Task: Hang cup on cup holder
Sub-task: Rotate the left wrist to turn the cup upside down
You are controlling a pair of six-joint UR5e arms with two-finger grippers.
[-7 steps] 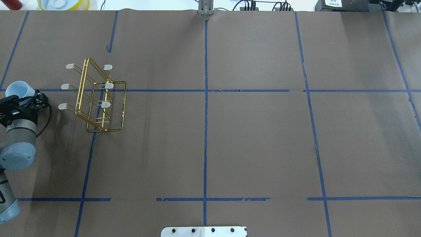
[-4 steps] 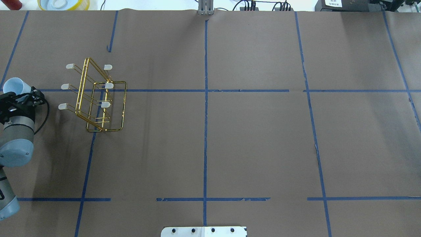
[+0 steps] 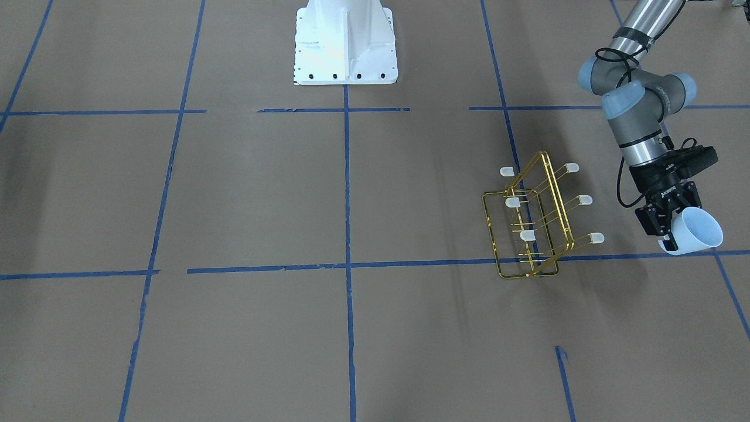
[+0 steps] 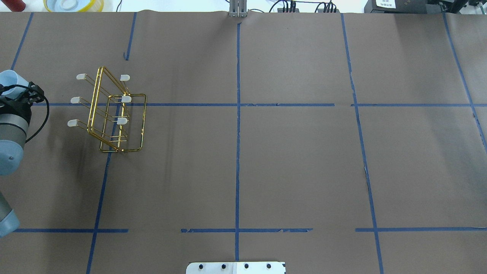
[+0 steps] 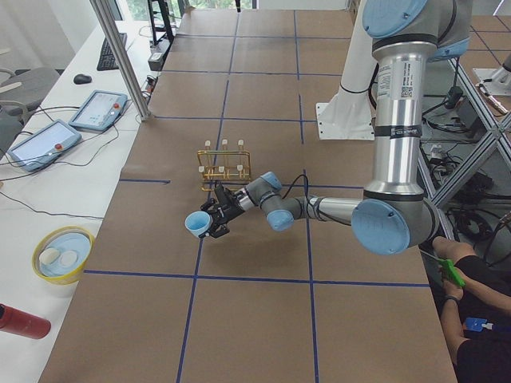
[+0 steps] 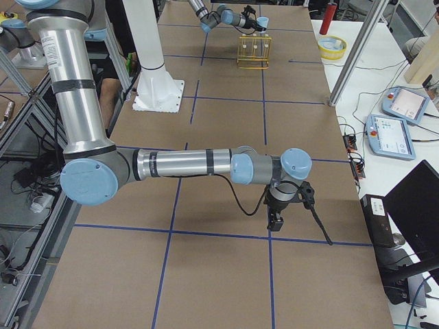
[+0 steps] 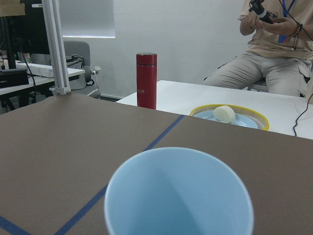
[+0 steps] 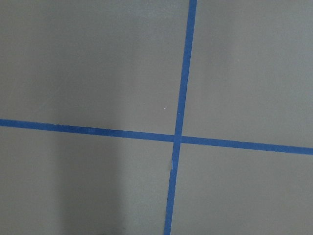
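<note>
One cup, pale blue, pinched near its base by the left gripper; held above the table by its left edge, mouth tipped away from the cup holder, which stands well apart; wide brown paper open toward the right; yellow bowl holds a white lump, red bottle beside it; overhead view crops the cup, front view shows it whole; right gripper far off over tape lines, fingers open.

wide open gap between cup holder and left pincer with cup
</note>
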